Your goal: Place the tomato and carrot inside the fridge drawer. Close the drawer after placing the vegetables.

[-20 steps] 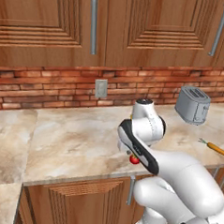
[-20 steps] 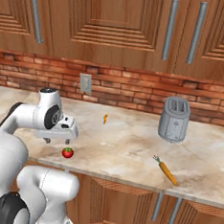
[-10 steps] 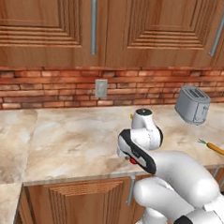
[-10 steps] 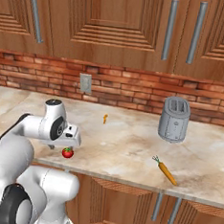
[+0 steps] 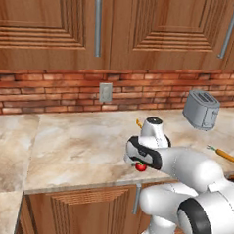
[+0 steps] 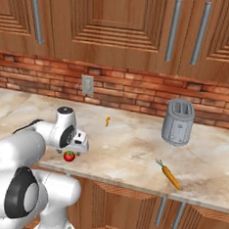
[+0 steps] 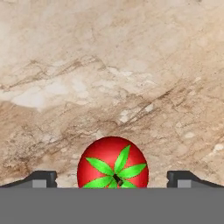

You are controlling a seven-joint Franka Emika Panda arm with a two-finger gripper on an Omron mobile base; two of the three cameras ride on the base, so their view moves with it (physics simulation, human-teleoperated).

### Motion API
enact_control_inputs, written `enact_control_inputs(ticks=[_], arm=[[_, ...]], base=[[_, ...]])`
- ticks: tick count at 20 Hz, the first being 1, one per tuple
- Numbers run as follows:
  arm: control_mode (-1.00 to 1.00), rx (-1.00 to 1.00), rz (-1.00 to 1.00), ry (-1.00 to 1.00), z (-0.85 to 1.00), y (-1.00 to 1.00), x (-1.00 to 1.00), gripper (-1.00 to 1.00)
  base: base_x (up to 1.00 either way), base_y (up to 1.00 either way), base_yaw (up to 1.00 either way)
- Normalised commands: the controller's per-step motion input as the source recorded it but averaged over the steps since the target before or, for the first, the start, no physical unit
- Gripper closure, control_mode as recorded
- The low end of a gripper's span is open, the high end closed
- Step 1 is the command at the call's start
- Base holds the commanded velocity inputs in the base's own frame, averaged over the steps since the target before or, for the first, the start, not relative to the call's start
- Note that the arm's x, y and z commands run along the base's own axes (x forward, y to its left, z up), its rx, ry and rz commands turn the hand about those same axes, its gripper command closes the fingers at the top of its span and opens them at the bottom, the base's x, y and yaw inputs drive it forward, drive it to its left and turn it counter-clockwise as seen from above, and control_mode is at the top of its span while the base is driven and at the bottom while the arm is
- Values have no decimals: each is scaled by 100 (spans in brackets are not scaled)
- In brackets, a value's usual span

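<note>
with the claw (image 7: 112, 179) spread wide over the tomato (image 7: 113, 162) on the tabletop (image 7: 113, 74), sink straight down, centre the fingers either side, then pinch gently.

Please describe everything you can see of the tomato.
The tomato is a small, round, glossy red ball with a green leafy star and dark stem on top. It sits upright on the marble counter near the front edge. The open hand hangs over it, fingers either side, not touching.

Evenly, softly lit; rendered and sharp, no glare, no shadow beside the toaster (image 6: 178, 122) on the counter (image 6: 128, 147).
</note>
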Motion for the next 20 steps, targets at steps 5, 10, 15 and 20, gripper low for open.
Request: enact_control_inputs(ticks=[5,10,15,20], arm=[[-100,3,0,1,-30,-10,23,-100],[-100,0,0,0,-24,0,-20,-100],[-100,0,0,0,-9,3,-15,-100],[-100,0,0,0,-9,5,-20,-100]], base=[[0,0,0],[0,0,0],[0,0,0],[0,0,0]])
